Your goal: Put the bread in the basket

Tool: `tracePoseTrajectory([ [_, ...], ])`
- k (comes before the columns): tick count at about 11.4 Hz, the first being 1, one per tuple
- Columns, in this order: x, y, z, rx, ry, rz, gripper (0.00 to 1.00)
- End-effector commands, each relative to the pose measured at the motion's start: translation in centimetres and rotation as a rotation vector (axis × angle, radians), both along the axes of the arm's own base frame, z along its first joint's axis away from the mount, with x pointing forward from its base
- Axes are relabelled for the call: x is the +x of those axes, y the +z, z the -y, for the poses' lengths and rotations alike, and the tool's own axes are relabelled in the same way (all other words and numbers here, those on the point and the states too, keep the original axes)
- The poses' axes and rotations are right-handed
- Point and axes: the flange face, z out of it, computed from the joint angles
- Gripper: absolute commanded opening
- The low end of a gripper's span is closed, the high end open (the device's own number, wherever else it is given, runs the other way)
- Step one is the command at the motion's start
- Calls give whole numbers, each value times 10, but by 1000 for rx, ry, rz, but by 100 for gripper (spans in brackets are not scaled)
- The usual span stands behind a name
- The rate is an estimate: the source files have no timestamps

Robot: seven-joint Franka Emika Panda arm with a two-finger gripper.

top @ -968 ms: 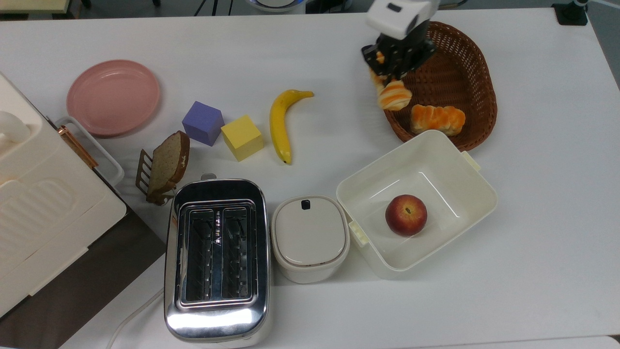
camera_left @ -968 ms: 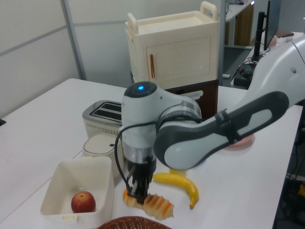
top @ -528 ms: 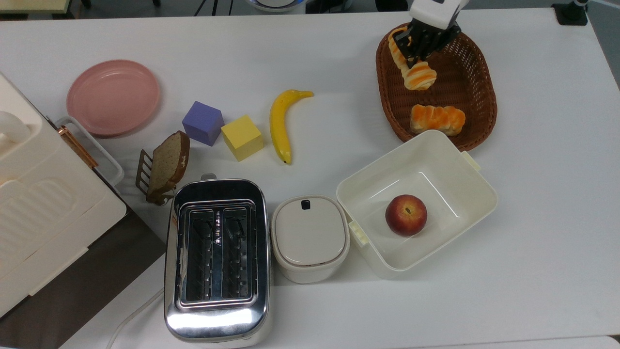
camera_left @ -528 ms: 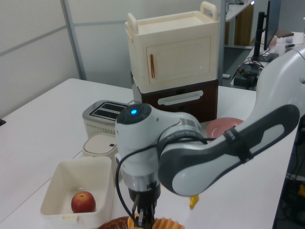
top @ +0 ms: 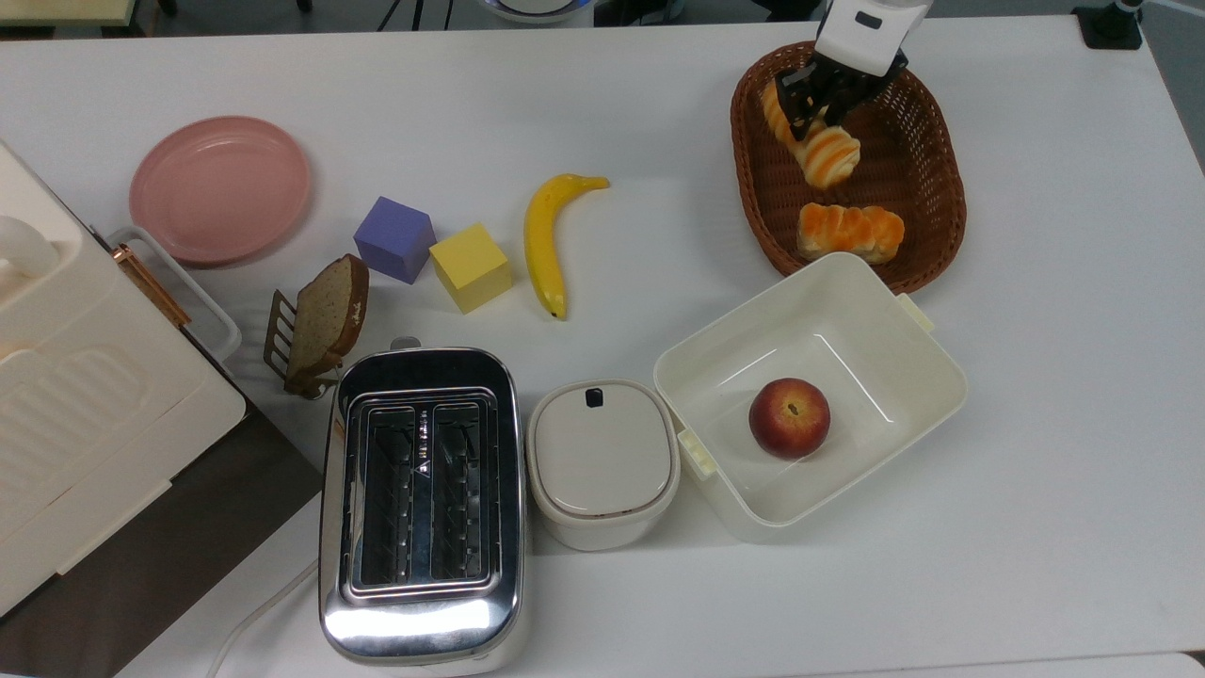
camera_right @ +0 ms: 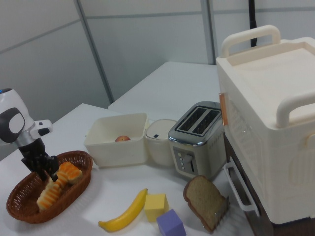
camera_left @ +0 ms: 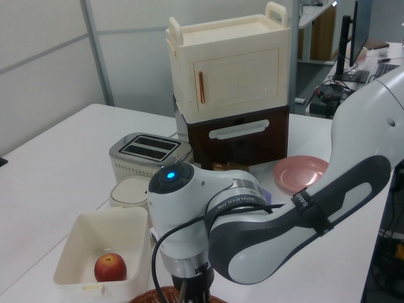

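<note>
The long orange-and-cream striped bread (top: 821,151) lies inside the brown wicker basket (top: 944,179) at the top view's upper right. My gripper (top: 815,117) is opening at the bread's upper part, a black finger on either side. In the right view the gripper (camera_right: 44,169) stands over the basket (camera_right: 22,212) at the lower left, with the bread (camera_right: 48,194) lying below it in the basket. In the left view the arm's white body hides the bread, and a strip of the basket rim (camera_left: 158,295) shows at the bottom edge.
A shorter orange-topped bun (top: 850,232) lies in the basket's near end. A white container (top: 904,325) holding an apple (top: 789,417) touches the basket's edge. A banana (top: 544,240), two cubes, a toaster (top: 421,499), a lidded pot and a pink plate lie to the top view's left.
My gripper carried the bread from over the basket's left rim to inside the basket, then shifted it slightly right and lower. Nothing else moved.
</note>
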Motion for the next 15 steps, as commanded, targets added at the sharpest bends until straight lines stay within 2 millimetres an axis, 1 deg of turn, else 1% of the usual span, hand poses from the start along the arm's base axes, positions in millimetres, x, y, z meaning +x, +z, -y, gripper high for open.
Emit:
tracePoseTrajectory([
  [1,-5,2,-3,-30,39,-10,100],
  [3,-3,5,1,-28,30,-6,100],
  [4,4,14,11,-19,-4,6,100],
  [5,17,35,38,-6,-89,33,100],
  [6,37,62,72,0,-192,54,100],
  [7,55,86,110,-10,-269,46,100],
  [8,74,110,153,-13,-351,54,100],
  [9,92,130,203,-6,-439,79,100],
  [10,97,143,248,-30,-482,96,100],
  [11,98,147,283,-62,-509,92,100],
  [12,94,158,319,-78,-543,96,100],
  [13,92,178,338,-72,-549,125,100],
  [14,91,197,369,-72,-603,138,100],
  [15,93,209,397,-58,-656,160,100],
])
